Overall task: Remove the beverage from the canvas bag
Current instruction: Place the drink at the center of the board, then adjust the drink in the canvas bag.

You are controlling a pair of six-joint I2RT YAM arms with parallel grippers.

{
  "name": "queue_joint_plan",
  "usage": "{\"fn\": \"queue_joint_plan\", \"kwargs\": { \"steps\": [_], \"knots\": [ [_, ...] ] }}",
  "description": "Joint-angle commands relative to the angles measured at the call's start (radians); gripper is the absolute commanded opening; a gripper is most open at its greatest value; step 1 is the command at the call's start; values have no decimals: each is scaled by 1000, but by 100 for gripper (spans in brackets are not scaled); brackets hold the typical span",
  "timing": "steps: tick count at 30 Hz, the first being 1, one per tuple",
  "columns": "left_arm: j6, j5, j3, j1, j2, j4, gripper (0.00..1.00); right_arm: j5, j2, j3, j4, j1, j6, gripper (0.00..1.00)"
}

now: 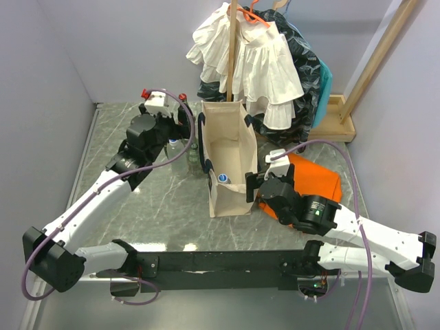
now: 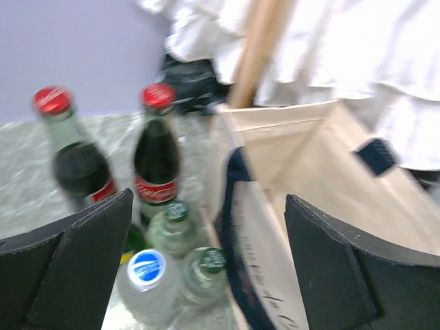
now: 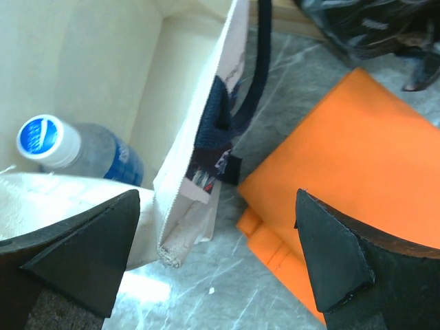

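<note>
Blue-capped bottle [image 1: 223,179] stands inside the bag's [image 1: 230,203] near end; your left gripper [image 2: 206,230] hangs spread above the bottles [image 2: 172,234] on the table [image 1: 172,213], your right gripper [image 3: 216,199] spread astride the bag's right wall: pinch that wall steady, then descend vertically onto the cap.

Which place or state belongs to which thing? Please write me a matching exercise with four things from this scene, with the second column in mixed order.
Things:
1. canvas bag
2. orange cloth
3. cola bottles
4. white garment

Places or states:
a. hangs behind the bag
b. stand to the left of the bag
c. holds a blue-capped bottle
d. lies flat to the right of the bag

Right pairs: 1-c, 2-d, 3-b, 4-a.
</note>
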Motion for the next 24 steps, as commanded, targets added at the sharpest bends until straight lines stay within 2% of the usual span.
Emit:
{"fn": "queue_joint_plan", "kwargs": {
  "steps": [1, 8, 16, 19, 24],
  "knots": [
    [18, 173, 95, 0, -26, -58, 96, -107, -11, -11, -6, -1, -36, 100],
    [16, 287, 184, -19, 12, -122, 96, -179, -40, -32, -11, -1, -77, 100],
    [56, 344, 324, -114, 119, -244, 97, -214, -16, -43, -1, -1, -109, 100],
    [99, 325, 400, -166, 182, -326, 99, -207, -5, -43, 0, -3, -106, 100],
    [137, 301, 492, -213, 254, -449, 94, -196, 9, -41, -9, -1, -103, 100]
  ]
}}
